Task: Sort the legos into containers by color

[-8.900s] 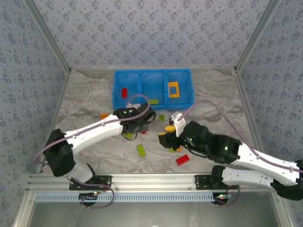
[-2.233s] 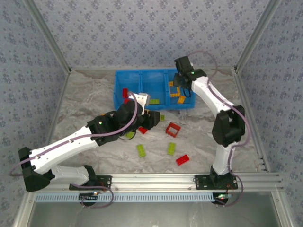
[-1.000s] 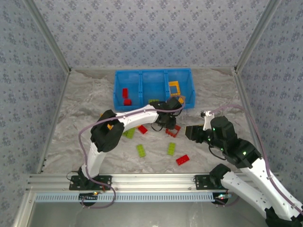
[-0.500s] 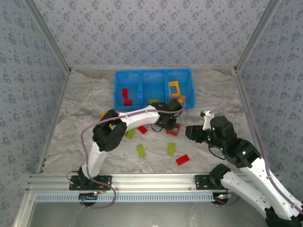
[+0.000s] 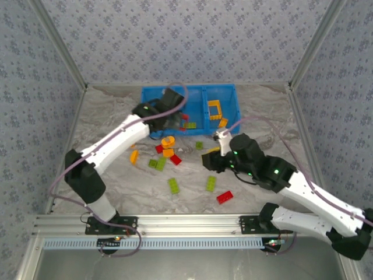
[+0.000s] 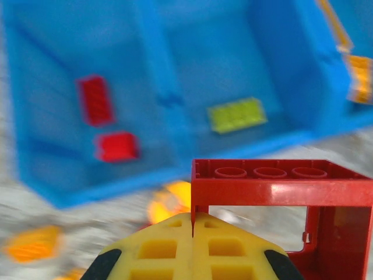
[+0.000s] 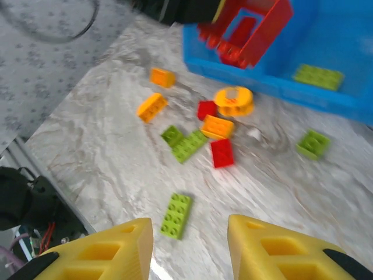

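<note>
Over the near side of the blue tray, around the divider between its left and middle compartments, the left gripper is clamped on one short upright of an open red frame. The frame's long axis runs left to right across the left wrist view, with its studded bar pointing away from the fingers toward the tray. Two red bricks lie in the left compartment, a lime brick in the middle and an orange frame in the right. The right gripper hangs with fingers spread and nothing between them above a loose green brick. Other red, green and orange pieces lie scattered on the grey marbled table, enclosed by blue-grey floral walls.
</note>
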